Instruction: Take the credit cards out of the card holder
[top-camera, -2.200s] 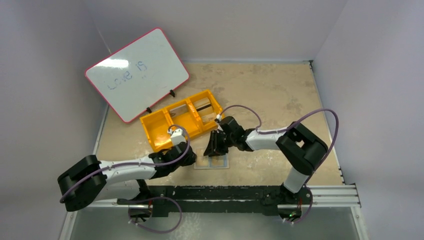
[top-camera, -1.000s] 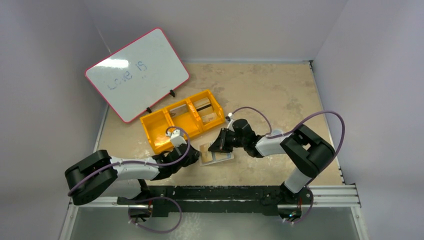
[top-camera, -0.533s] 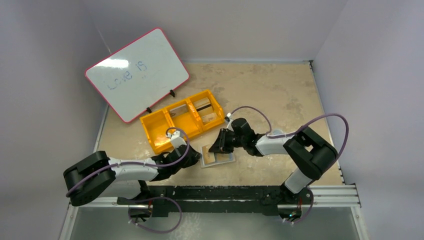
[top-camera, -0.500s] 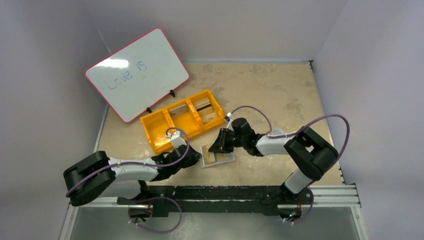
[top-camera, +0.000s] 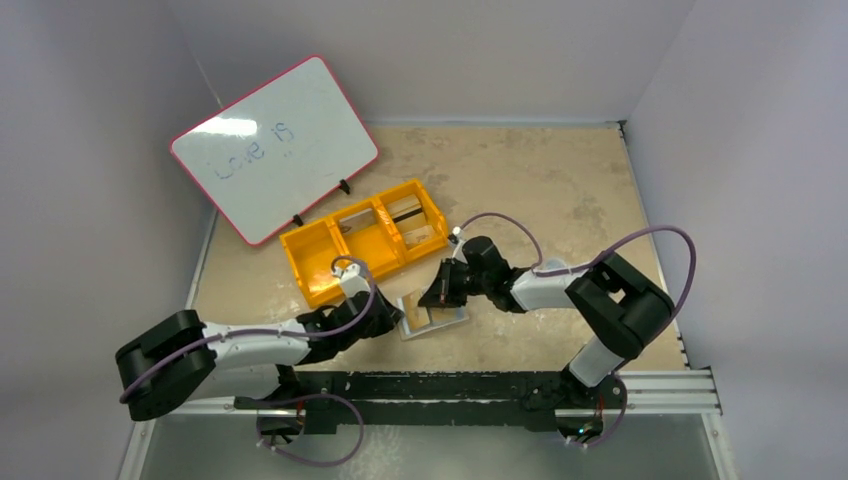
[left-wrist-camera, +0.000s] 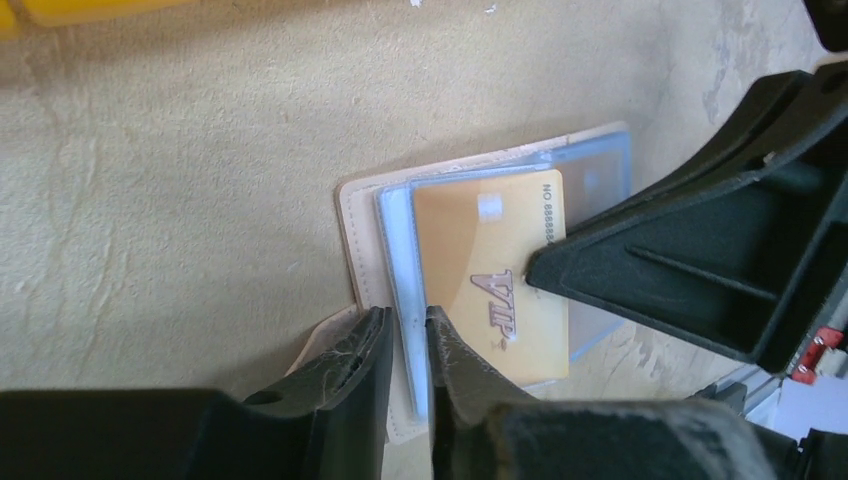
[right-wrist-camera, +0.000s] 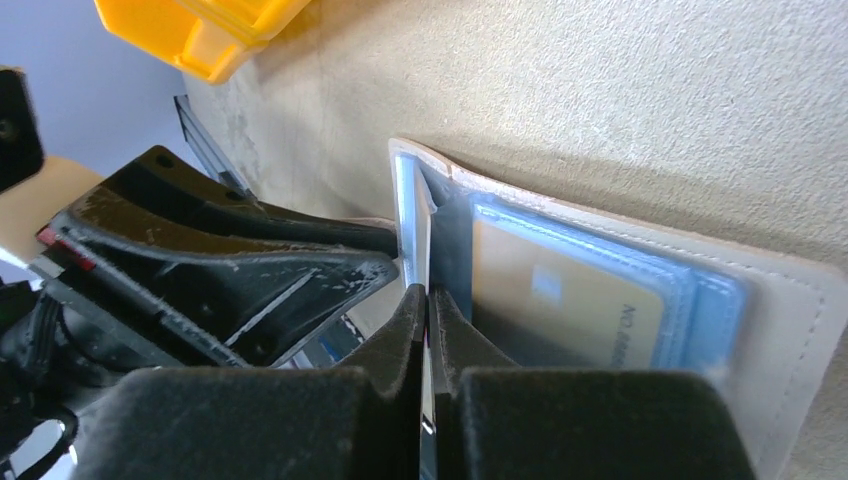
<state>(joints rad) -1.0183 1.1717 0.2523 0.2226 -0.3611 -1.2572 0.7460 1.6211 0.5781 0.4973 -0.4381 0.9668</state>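
The open holder (top-camera: 445, 318), tan-edged with light-blue panels and a gold VIP card (left-wrist-camera: 490, 270) in one, lay at the bin's (top-camera: 310, 258) 5 o'clock, the left gripper (left-wrist-camera: 405, 320) slightly open over its 9 o'clock edge, having edged closer than half a second earlier, and the right gripper (right-wrist-camera: 427, 300) clamped on its raised flap at 1 o'clock.

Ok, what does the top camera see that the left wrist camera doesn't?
Only the top view shows the pink-rimmed whiteboard and the whole yellow bin. Only the left wrist view shows the letters VIP on the gold card. Both show the card holder lying open on the table, with the left tool and right tool at it.
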